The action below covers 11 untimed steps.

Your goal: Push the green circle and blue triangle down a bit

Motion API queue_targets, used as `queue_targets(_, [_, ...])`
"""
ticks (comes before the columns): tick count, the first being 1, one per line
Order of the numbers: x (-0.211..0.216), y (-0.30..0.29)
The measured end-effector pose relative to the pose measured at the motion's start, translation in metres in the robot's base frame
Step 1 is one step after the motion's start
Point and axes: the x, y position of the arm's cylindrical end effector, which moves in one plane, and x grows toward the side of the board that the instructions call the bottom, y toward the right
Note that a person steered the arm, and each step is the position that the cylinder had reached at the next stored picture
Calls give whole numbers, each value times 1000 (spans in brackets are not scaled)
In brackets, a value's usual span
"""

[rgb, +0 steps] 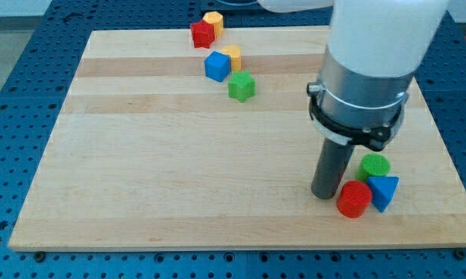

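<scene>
The green circle lies near the board's lower right. The blue triangle sits just below it, touching or nearly touching. A red cylinder lies against the blue triangle's left side. My tip rests on the board just left of the red cylinder and left of and below the green circle, close to both. The arm's white and grey body hides the board above these blocks.
Near the view's top lie a red block and a yellow block together, and below them a blue cube, a yellow block and a green block. The wooden board's right edge runs about two block widths to the right of the blue triangle.
</scene>
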Motion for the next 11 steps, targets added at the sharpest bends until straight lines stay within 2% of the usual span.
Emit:
queue_targets(2, [0,19])
queue_targets(3, [0,1])
queue_targets(4, [-11,-25])
queue_targets(5, [-40,-31])
queue_targets(6, [-67,-18])
queue_targets(7, [-69,12])
queue_targets(9, [-62,56])
queue_targets(11, [-22,64])
